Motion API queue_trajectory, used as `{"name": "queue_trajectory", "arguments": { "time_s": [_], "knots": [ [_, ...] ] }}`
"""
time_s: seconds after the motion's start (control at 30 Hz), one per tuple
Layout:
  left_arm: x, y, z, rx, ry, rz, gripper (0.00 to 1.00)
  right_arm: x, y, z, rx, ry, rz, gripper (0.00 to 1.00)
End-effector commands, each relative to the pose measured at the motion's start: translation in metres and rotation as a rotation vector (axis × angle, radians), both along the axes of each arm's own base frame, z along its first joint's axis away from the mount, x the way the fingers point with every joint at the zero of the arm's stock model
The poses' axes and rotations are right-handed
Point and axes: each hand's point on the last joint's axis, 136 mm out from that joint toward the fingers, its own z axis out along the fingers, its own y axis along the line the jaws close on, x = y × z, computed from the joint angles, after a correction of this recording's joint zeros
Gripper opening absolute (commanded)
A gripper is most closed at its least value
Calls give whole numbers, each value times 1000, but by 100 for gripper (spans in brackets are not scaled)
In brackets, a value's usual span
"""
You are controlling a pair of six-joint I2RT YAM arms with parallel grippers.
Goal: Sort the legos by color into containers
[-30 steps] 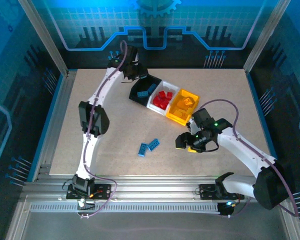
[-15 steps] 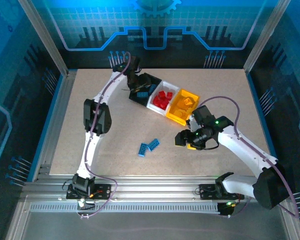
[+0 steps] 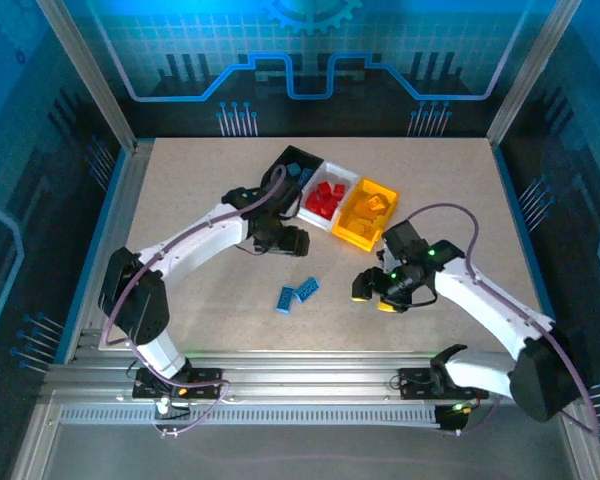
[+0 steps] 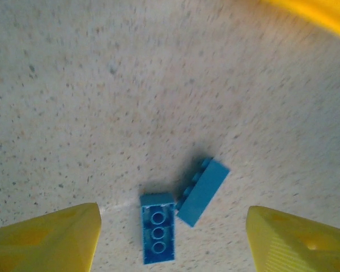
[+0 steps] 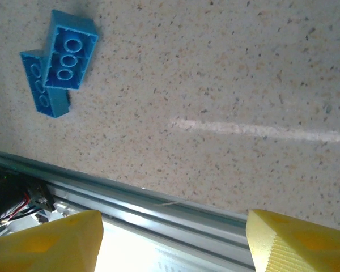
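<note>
Left wrist view: left fingers [image 4: 45,238] spread wide over two touching blue legos [image 4: 201,192] on the desk [image 4: 102,85], 6 o'clock from the bins [image 3: 355,232]; closing might pinch both or knock one away, and right fingers [image 5: 45,241] are spread too.

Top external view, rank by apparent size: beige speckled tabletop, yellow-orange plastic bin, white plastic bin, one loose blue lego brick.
1. the beige speckled tabletop
2. the yellow-orange plastic bin and the white plastic bin: these look alike, so no ranking
3. the loose blue lego brick, far smaller
</note>
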Motion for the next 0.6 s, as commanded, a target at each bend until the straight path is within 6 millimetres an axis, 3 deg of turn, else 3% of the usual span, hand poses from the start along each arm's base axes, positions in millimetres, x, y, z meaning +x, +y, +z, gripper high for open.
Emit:
{"name": "queue_trajectory", "arguments": {
  "time_s": [0.0,0.3,0.57],
  "knots": [
    [-15,-17,-12,44,-32,-166,70,-21,-12,10,-21,29,-105,69],
    [-33,-32,-56,101,25,-279,68,-62,-44,27,0,-49,-217,68],
    [-32,-55,-86,190,57,-353,63,-83,-51,15,26,-28,-212,68]
  ]
}}
